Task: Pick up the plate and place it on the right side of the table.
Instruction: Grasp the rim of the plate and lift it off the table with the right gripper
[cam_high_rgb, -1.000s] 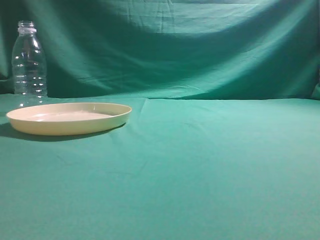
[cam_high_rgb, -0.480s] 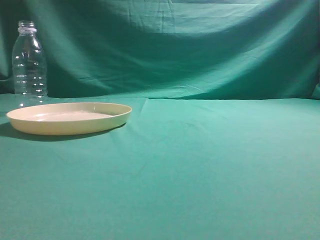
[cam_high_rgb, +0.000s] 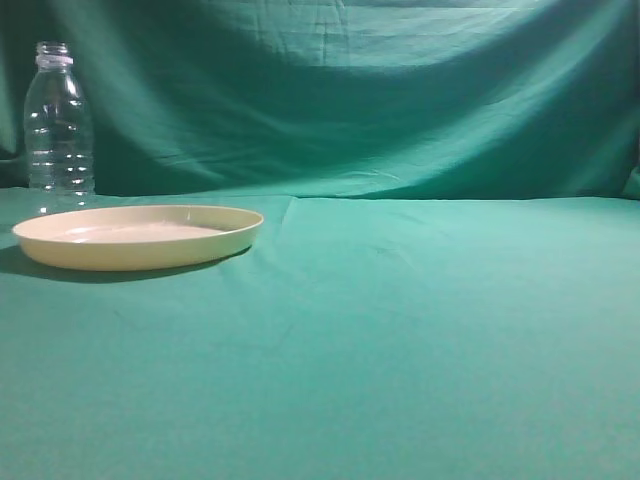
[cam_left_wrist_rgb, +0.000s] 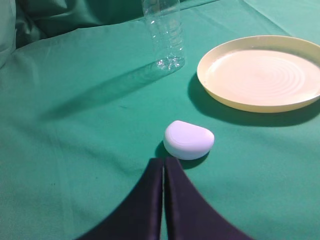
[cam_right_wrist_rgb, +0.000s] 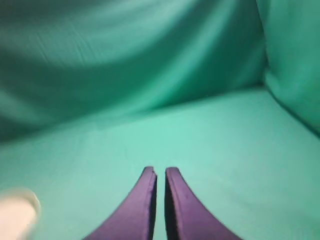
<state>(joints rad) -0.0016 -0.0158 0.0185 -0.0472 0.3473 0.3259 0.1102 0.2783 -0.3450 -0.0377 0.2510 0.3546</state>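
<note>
The pale cream-yellow plate lies flat on the teal-green table at the far left. It also shows in the left wrist view, ahead and to the right of my left gripper. That gripper is shut and empty, hovering over the cloth well short of the plate. My right gripper is shut with only a thin slit between its fingers. It holds nothing and hangs over bare cloth. A blurred pale shape at the lower left of the right wrist view may be the plate's edge. Neither gripper shows in the exterior view.
A clear plastic bottle stands upright just behind the plate; it also shows in the left wrist view. A small white rounded object lies on the cloth right in front of my left fingertips. A green cloth backdrop rises behind the table.
</note>
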